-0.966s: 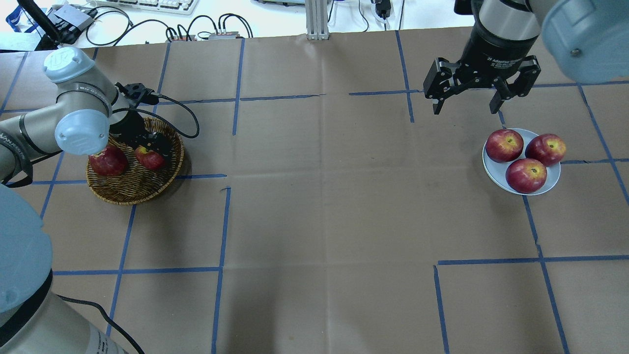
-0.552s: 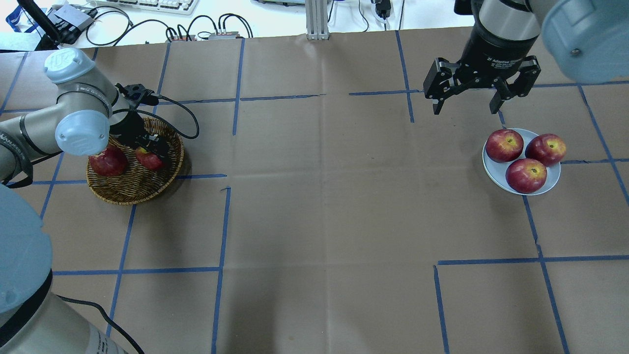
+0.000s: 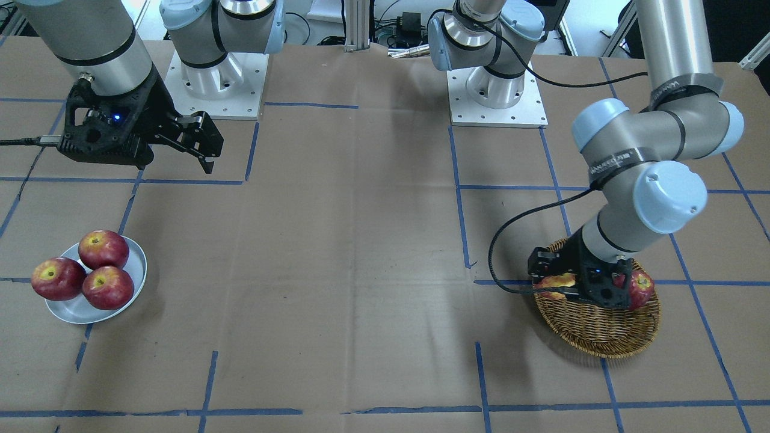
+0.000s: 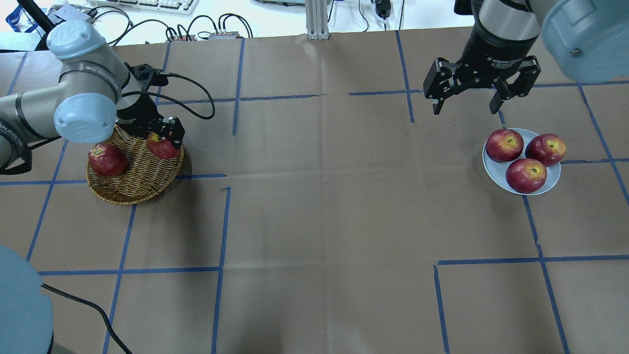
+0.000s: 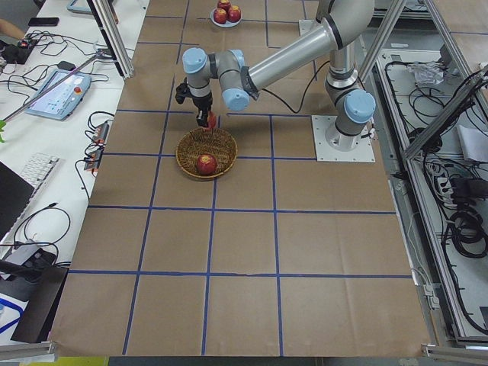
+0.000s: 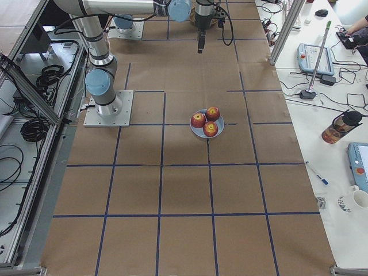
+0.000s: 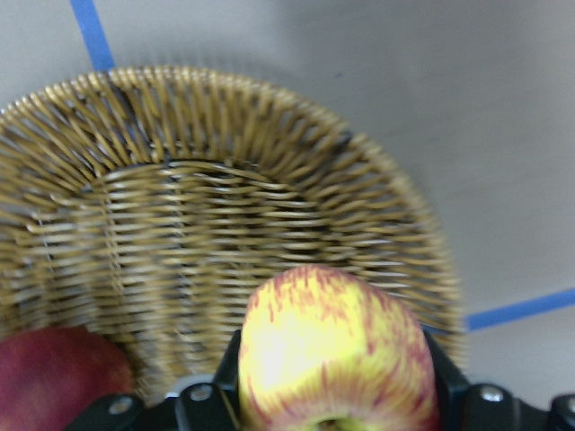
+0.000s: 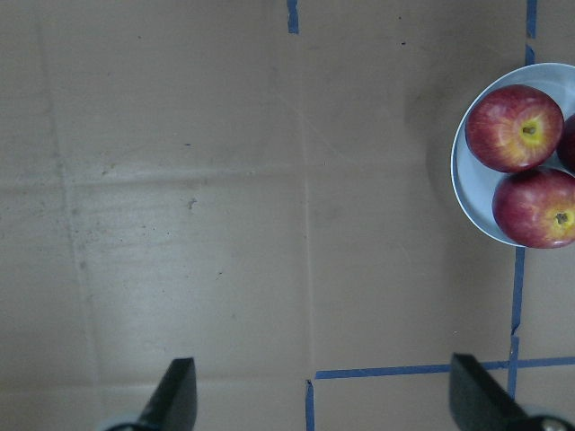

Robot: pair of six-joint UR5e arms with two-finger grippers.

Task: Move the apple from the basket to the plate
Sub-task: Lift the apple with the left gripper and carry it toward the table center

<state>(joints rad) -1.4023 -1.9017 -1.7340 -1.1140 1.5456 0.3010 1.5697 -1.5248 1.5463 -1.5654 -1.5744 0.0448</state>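
My left gripper (image 4: 166,137) is shut on the paler, yellow-streaked apple (image 4: 162,148) and holds it above the far right rim of the wicker basket (image 4: 128,189). In the left wrist view the apple (image 7: 334,355) sits between the jaws, over the basket (image 7: 225,206). In the front view it (image 3: 556,281) shows beside the gripper body. The pale plate (image 4: 553,175) lies far to the right and holds three red apples. My right gripper (image 4: 467,105) is open and empty, hovering behind the plate; the right wrist view shows the plate (image 8: 467,180) at its right edge.
One darker red apple (image 4: 107,160) lies in the basket's left part and also shows in the front view (image 3: 641,287). The three apples fill most of the plate (image 3: 136,264). Brown paper with blue tape lines covers the table between basket and plate.
My left gripper has risen with the paler apple and moved up and to the right, from the basket's middle to above its far right rim. The right arm has not moved.
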